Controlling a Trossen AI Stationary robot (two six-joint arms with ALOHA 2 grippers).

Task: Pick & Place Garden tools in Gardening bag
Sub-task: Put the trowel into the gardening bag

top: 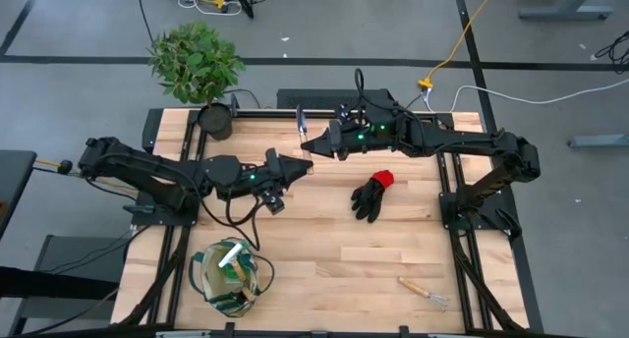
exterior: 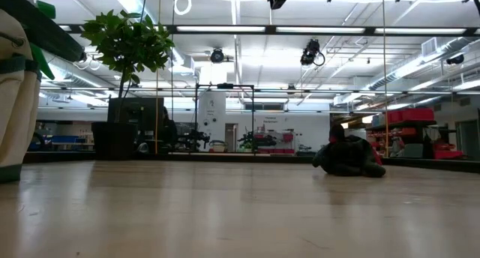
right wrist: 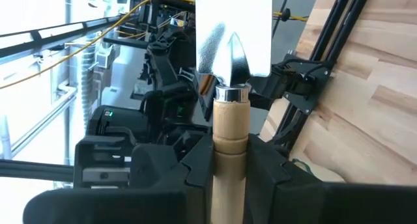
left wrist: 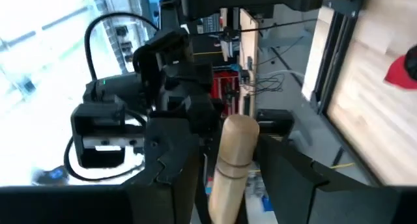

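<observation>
At far left, near the front edge of the desk [top: 324,250], stood the gardening bag [top: 211,289], mouth up, with something green and white already inside. Farther in, raised over the middle of the desk, hung the left end effector [top: 291,168], placed around the rounded butt of a wooden handle. Could not be told whether clamped on it or only spread beside it.

Just beside it was carried the trowel [right wrist: 229,129], above the desk, between both arms, blade toward the back edge. Judged as light and stiff, smooth on the varnished wood and so a bit slippery. Best taken on the handle, not on the thin metal blade.

Next to it, pinched on the handle close below the metal collar, was the right end effector [top: 316,143], pressed firmly against the wood on both sides.

More to the right lay the black glove [top: 371,196] with red cuff, soft and floppy, well apart from both arms. Near the front right corner lay a small hand fork [top: 425,295], not yet touched.
</observation>
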